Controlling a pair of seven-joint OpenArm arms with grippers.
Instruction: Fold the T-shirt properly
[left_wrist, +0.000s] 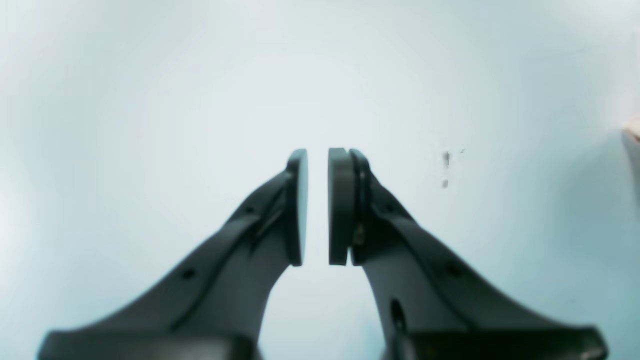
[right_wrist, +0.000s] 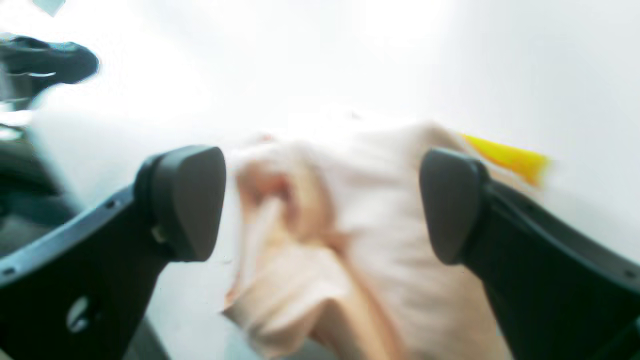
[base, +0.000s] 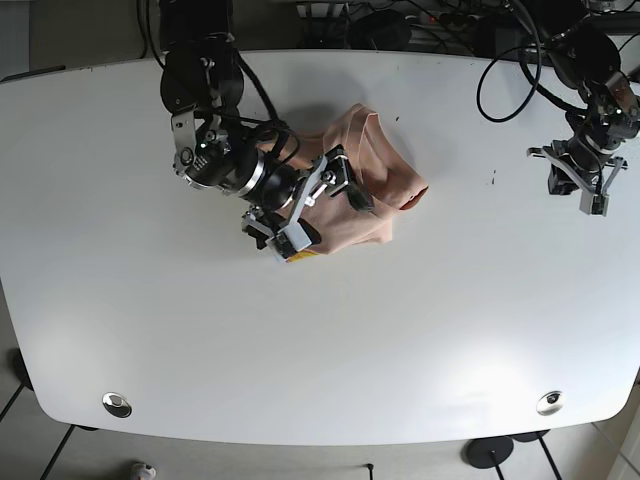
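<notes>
The right tool (base: 318, 205) hung spread wide over the crumpled T-shirt (base: 385, 180) near the table's (base: 300, 340) far edge. The left tool (base: 578, 180), nearly pressed together, hovered by the table's right edge.

Lab: white table (base: 330, 350), cable tangle (base: 400, 20) behind, tiled floor.

Black arms, looping black cables, matte black tool (right_wrist: 320, 200) fingers (right_wrist: 187, 200)
</notes>
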